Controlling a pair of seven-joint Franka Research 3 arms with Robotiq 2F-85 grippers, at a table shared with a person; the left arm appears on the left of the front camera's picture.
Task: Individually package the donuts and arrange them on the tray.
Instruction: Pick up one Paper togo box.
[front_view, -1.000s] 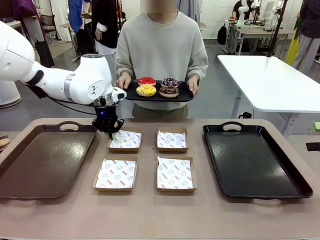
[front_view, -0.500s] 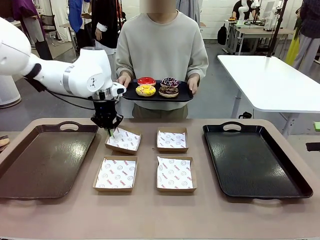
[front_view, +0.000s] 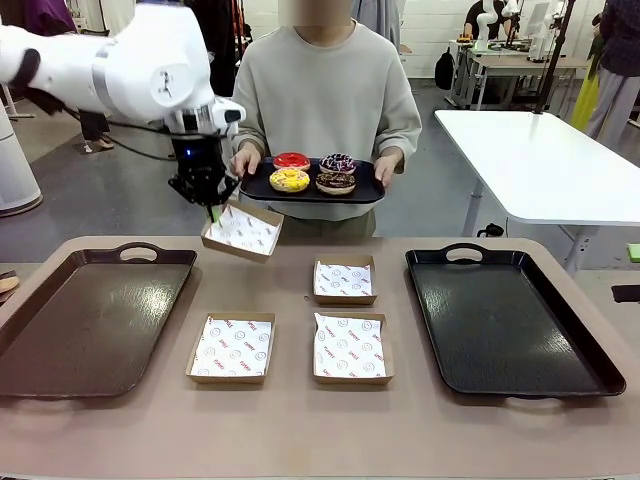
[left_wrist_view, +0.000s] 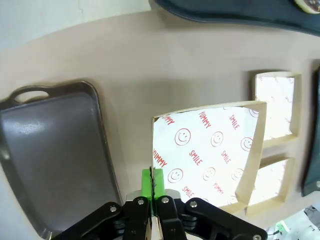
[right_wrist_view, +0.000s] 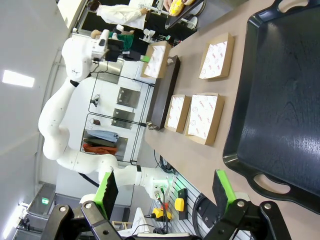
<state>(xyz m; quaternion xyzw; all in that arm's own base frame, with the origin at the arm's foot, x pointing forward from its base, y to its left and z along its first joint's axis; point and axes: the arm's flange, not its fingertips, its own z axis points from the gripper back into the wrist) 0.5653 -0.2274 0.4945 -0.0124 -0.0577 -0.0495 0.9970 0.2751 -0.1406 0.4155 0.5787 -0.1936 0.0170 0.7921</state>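
A person across the table holds a small dark tray (front_view: 370, 190) carrying the donuts: red (front_view: 291, 160), yellow (front_view: 289, 180), sprinkled (front_view: 338, 163) and chocolate (front_view: 336, 183). My left gripper (front_view: 212, 210) is shut on the rim of a cardboard box (front_view: 242, 230) lined with printed paper. It holds the box tilted in the air, just left of and below the person's tray. In the left wrist view the green fingertips (left_wrist_view: 152, 180) pinch the box's (left_wrist_view: 210, 150) near edge. My right gripper (right_wrist_view: 166, 190) is open to the right of the right tray (right_wrist_view: 280, 100), with nothing between its fingers.
Three more paper-lined boxes (front_view: 343, 280) (front_view: 232, 348) (front_view: 349, 348) lie in the middle of the table. A large dark tray (front_view: 90, 320) lies at the left and another (front_view: 505, 320) at the right. A white table (front_view: 540, 160) stands behind at the right.
The left gripper has lifted the back-left box off the table and carried it up and slightly back, towards the person's tray. The person and the right gripper have stayed in place.
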